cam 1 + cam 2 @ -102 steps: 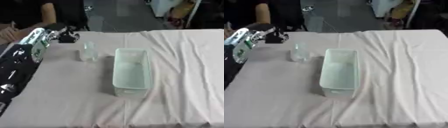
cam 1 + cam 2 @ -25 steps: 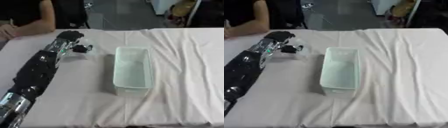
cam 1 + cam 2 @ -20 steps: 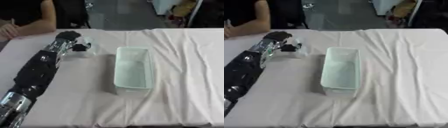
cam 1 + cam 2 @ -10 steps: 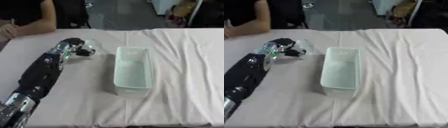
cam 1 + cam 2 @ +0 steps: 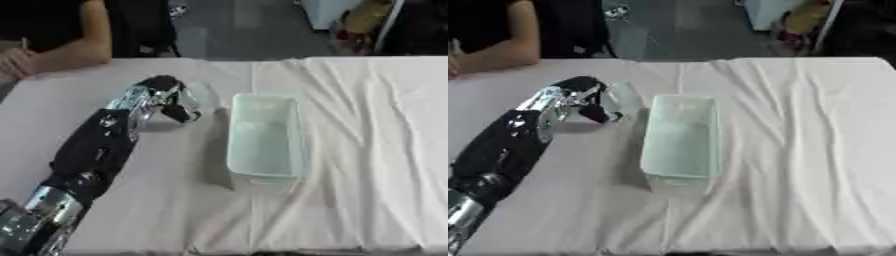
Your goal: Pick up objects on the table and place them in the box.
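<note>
A clear plastic box stands lengthwise in the middle of the white-clothed table, and I can make out nothing inside it. My left arm reaches in from the lower left, and my left hand hangs just left of the box's far end. Its fingers are curled round a small clear see-through container, held a little above the cloth and close to the box's left rim. Part of the container is hidden by the fingers. My right hand shows in neither view.
The white cloth lies in folds and wrinkles on the right half. The table's far edge borders a dark floor, and its near edge runs along the bottom of the view.
My left hand has closed round the clear container that stood on the cloth left of the box. It has carried it rightwards to the box's far-left rim.
</note>
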Robot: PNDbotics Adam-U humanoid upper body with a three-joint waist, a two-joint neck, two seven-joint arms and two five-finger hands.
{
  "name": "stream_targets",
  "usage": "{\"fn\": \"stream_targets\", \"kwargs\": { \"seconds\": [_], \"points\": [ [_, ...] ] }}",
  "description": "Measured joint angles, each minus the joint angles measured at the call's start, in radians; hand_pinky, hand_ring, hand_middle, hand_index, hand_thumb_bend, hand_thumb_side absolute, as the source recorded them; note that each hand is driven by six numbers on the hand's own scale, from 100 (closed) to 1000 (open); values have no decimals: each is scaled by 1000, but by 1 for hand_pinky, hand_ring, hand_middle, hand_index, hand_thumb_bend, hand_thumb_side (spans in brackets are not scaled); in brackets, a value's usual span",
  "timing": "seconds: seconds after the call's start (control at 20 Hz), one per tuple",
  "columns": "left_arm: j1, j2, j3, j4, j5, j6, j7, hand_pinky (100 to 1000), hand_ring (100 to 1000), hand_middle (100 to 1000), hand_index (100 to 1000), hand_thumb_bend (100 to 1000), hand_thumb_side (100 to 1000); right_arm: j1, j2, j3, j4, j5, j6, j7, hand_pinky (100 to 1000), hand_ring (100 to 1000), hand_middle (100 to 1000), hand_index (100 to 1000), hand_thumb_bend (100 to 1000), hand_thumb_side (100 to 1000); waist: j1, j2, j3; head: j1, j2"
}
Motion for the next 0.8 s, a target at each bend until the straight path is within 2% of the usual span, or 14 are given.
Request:
{"fn": "stream_targets", "kwargs": {
  "seconds": [0.05, 0.1, 0.15, 0.2, 0.4, 0.8],
  "points": [
    [0, -3, 0, 0, 10, 9, 43, 296, 188, 228, 346, 100, 432, 0, 0, 0, 0, 0, 0, 0, 706, 841, 916, 948, 100, 463, 0, 1, -1, 0, -3],
    [0, -6, 1, 0, 24, 16, 88, 283, 166, 209, 326, 100, 435, 0, 0, 0, 0, 0, 0, 0, 706, 841, 916, 948, 100, 463, 0, 1, -1, 0, -5],
    [0, -8, 1, 0, 43, 20, 131, 247, 100, 134, 266, 100, 452, 0, 0, 0, 0, 0, 0, 0, 706, 841, 916, 948, 100, 463, 0, 1, -1, 0, -6],
    [0, -8, 2, 0, 65, 22, 172, 242, 100, 113, 247, 100, 453, 0, 0, 0, 0, 0, 0, 0, 706, 841, 916, 948, 100, 463, 0, 1, -1, 0, -7],
    [0, -8, 6, 12, 157, 22, 280, 238, 100, 100, 228, 100, 459, 0, 0, 0, 0, 0, 0, 0, 706, 841, 917, 948, 100, 463, 0, 1, -1, 1, -7],
    [5, -6, 7, 5, 256, 22, 332, 235, 100, 100, 217, 100, 477, 0, 0, 0, 0, 0, 1, 1, 706, 841, 917, 948, 100, 463, 0, 1, -1, 1, -8]
  ]
}}
